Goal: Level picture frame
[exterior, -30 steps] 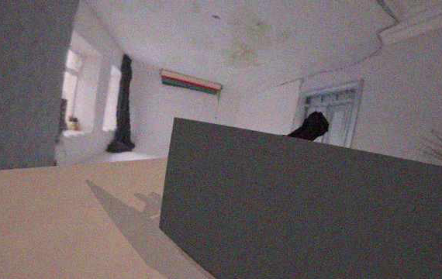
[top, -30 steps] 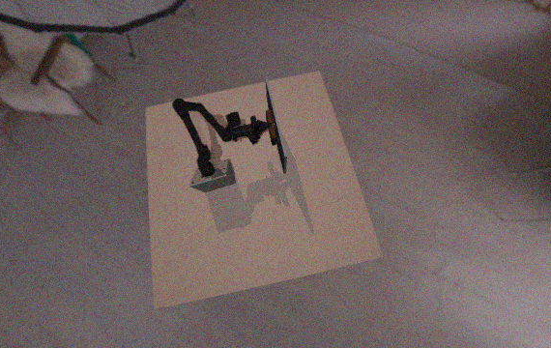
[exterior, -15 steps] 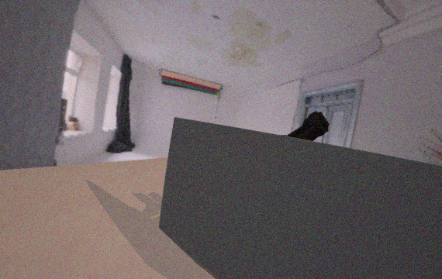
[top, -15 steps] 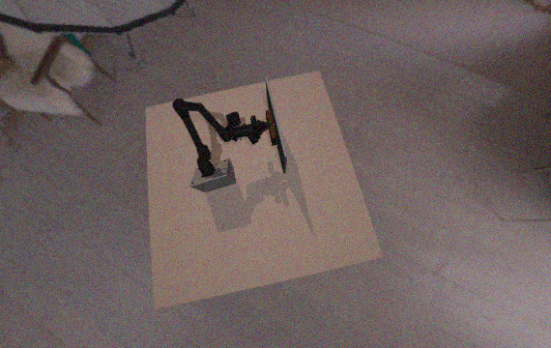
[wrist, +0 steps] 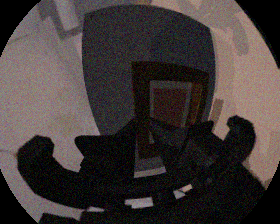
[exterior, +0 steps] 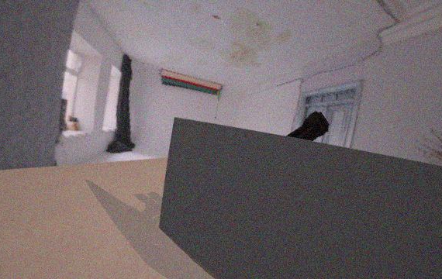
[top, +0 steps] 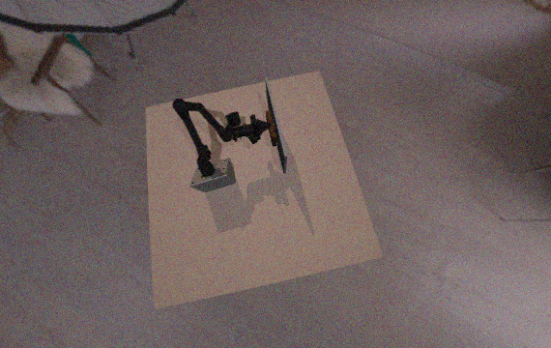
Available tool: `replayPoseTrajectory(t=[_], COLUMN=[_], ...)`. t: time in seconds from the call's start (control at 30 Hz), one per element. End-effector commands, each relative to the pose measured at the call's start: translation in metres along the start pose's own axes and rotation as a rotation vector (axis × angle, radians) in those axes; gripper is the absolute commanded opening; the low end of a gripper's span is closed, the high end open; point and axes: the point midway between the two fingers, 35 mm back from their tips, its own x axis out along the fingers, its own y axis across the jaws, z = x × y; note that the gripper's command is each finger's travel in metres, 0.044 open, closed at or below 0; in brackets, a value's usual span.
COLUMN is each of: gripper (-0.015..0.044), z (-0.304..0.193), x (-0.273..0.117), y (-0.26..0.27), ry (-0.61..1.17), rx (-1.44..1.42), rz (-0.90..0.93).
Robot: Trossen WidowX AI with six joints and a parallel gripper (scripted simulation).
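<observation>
The brown picture frame (top: 274, 137) (wrist: 141, 92) hangs against the arm's side of the upright grey wall panel (top: 282, 159) (exterior: 283, 194) (wrist: 111, 60). In the wrist view it has a dark brown border, a grey inner mat and a reddish picture. Its top edge runs slightly down to the right there, but the view is distorted, so its true tilt is unclear. My gripper (top: 268, 126) (wrist: 141, 120) is shut on the frame, with its dark fingers over the frame's lower part. The screw and notched strip are hidden. In the exterior view the panel hides frame and gripper.
The arm stands on a grey base block (top: 215, 182) on the light tabletop (top: 198, 271). The arm's elbow (exterior: 309, 127) shows above the panel's top edge in the exterior view. A chair stands on the floor beyond the table.
</observation>
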Motion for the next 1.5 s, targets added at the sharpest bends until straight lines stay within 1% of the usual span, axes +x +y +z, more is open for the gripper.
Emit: replayPoseTrajectory(t=[0.0, 0.17, 0.5, 0.67, 0.8, 0.97, 1.03, 1.13, 1.17, 1.2, 1.47], gripper=[0.0000, 0.0000, 0.0260, 0.0260, 0.0260, 0.0260, 0.0260, 0.0260, 0.0260, 0.0260, 0.0260], z=[0.000, -0.001, 0.000, -0.002, -0.009, -0.004, -0.001, 0.000, -0.004, -0.003, 0.013], x=[0.000, 0.000, 0.000, -0.006, -0.043, -0.088, -0.099, -0.100, -0.092, -0.093, -0.109], y=[0.000, 0.000, 0.000, 0.000, 0.000, -0.003, -0.004, -0.005, -0.003, 0.000, 0.041], ry=[0.000, 0.000, 0.000, 0.000, -0.002, -0.003, -0.003, -0.003, 0.004, 0.003, -0.002], rx=[-0.031, -0.052, -0.036, -0.029, 0.014, 0.070, 0.085, 0.087, 0.077, 0.091, 0.299], rz=[0.000, 0.000, 0.001, 0.001, 0.003, 0.006, 0.007, 0.007, 0.002, 0.002, 0.006])
